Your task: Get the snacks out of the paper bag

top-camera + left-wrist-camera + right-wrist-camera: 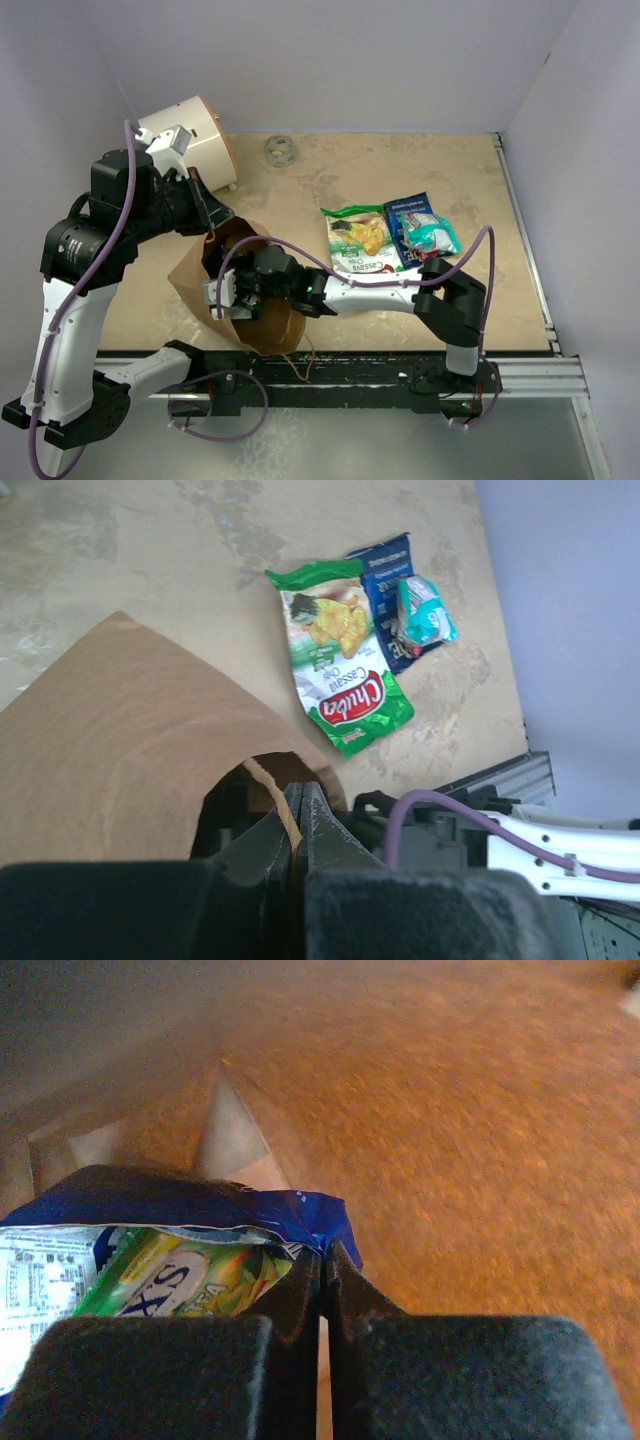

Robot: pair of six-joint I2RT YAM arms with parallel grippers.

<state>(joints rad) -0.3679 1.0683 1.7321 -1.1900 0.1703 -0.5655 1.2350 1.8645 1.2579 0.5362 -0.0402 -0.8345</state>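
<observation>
The left claw point(300, 805) is shut tight on the string handle point(268, 782) of the paper bag point(120, 740). It holds the bag's mouth up and open. The right claw point(323, 1260) is deep inside the bag, with its two fingers pressed together on the corner of a blue snack point(180, 1195). It is dim in there, so I think it has the corner, but the bite looks very small. A green and yellow snack point(200, 1275) lies just under the blue one. Three more snacks are out on the surface point(300, 190): a green pack point(355, 240), a dark blue pack point(405, 215) and a teal pack point(432, 235), all touching. To do this well, pull the blue snack out slowly and straight through the bag's mouth. Let the left claw hold the handle up, and stop if the corner slips
</observation>
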